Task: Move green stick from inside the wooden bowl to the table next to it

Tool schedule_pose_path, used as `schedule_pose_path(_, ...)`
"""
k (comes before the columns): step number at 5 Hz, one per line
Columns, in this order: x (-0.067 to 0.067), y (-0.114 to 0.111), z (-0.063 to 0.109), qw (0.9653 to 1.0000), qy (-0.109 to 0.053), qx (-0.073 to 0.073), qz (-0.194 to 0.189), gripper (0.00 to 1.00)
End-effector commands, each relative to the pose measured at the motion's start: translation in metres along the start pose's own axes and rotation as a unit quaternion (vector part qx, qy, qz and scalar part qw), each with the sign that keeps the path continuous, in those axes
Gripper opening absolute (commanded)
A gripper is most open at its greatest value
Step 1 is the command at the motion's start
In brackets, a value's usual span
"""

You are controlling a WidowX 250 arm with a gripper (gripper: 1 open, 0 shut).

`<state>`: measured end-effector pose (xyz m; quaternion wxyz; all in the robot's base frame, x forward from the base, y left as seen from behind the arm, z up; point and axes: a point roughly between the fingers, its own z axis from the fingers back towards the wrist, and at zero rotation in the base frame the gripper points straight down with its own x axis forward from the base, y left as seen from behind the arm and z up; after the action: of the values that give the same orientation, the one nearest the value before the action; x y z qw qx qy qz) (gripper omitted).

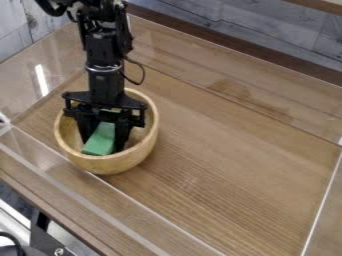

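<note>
The light tan wooden bowl [139, 150] sits at the left of the brown wood-grain table [241, 150]. Inside it leans the bright green stick [100, 140], its lower end near the bowl's front wall. My black gripper [103, 124] points down into the bowl, and its fingers [82, 122] stand on either side of the stick's upper part, shut on it. The arm hides the stick's top end.
Clear acrylic walls [80, 185] border the table along the front, left and right. A dark cable [136, 72] hangs off the arm above the bowl. Bare tabletop lies to the right of the bowl.
</note>
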<state>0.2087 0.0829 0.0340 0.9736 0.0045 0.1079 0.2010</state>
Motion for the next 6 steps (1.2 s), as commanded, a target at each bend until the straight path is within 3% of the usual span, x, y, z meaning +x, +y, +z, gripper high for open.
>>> schedule_pose_path(1, 0.007, -0.003, 0.016, 0.9999, -0.013, -0.003, -0.001, 0.0)
schedule_pose_path(6, 0.001, -0.013, 0.045, 0.9997, 0.017, -0.015, -0.009, 0.0)
